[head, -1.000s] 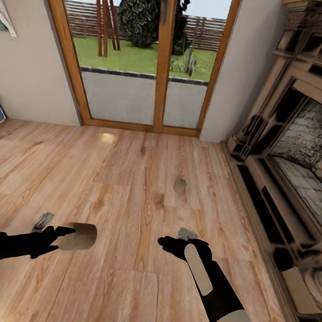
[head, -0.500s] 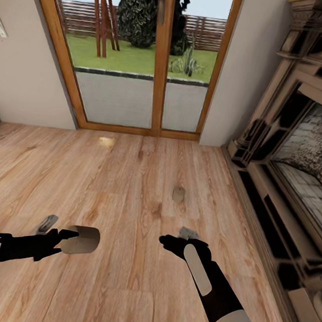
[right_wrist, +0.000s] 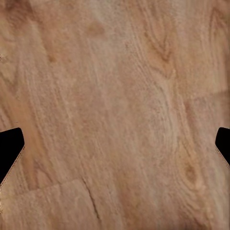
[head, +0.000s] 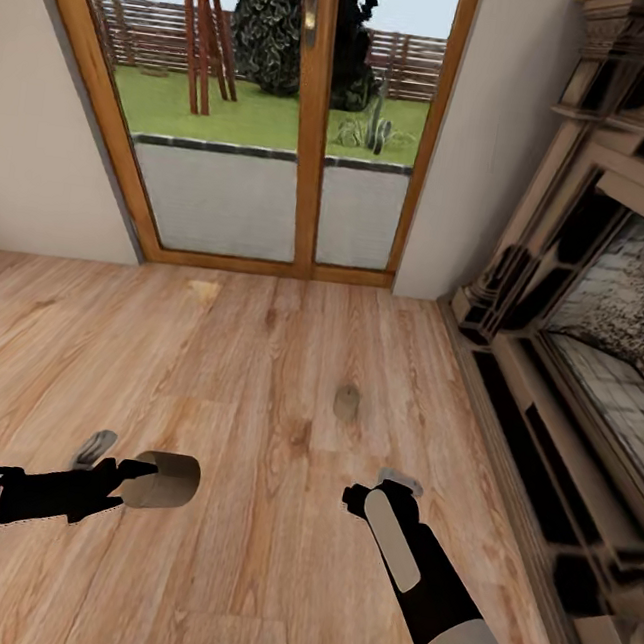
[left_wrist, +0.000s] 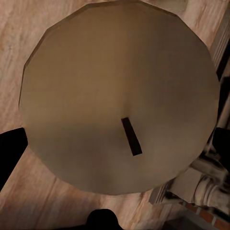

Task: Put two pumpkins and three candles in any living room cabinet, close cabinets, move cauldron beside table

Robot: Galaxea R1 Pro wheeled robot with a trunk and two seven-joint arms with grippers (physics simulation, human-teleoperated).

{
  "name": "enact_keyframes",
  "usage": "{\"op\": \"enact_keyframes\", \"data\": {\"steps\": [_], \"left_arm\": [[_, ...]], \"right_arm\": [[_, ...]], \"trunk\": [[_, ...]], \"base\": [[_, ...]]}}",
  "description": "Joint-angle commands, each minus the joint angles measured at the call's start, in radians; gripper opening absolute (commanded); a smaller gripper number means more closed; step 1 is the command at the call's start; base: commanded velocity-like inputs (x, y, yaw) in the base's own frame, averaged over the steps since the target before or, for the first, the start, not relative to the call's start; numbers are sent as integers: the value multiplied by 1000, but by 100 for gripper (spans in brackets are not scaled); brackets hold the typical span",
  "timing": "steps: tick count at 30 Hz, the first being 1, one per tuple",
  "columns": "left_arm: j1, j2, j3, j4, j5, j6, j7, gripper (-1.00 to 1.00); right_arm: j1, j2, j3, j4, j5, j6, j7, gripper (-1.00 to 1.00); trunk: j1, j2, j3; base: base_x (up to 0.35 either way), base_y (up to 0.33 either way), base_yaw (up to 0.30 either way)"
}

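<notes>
Short of the fireplace surround (head: pixel 604 326), the view is moving forward while the left gripper (head: pixel 131 480) is keeping one candle (head: pixel 164 479) clamped; the right gripper (head: pixel 382 489), spread wide and empty, is edging toward the second candle (head: pixel 346 402) on the floor (head: pixel 258 354), likely next.

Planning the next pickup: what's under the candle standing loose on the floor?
The candle stands upright on bare wooden floor, ahead of the right end effector. Its base hides the spot directly beneath it.

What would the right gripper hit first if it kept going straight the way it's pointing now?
Most likely the bare wooden floor. The right gripper has its fingers spread with nothing between them, and its wrist view looks straight onto floorboards; how far off is unclear.
</notes>
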Motion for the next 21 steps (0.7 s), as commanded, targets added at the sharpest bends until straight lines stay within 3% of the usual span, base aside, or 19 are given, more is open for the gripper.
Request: {"op": "enact_keyframes", "data": {"steps": [1, 8, 14, 21], "left_arm": [[0, 0, 0, 0, 4, 0, 0, -100], [0, 0, 0, 1, 8, 0, 0, -100], [0, -3, 0, 2, 7, 0, 0, -100], [0, -5, 0, 2, 6, 0, 0, -100]], "right_arm": [[0, 0, 2, -1, 0, 0, 0, 100], [0, 8, 8, -1, 0, 16, 37, 100], [0, 15, 6, 8, 0, 103, 84, 100], [0, 15, 1, 29, 1, 106, 93, 100]], "trunk": [[0, 0, 0], [0, 0, 0], [0, 0, 0], [0, 0, 0]], "base": [[315, -19, 0], [322, -5, 0], [325, 0, 0], [325, 0, 0]]}}
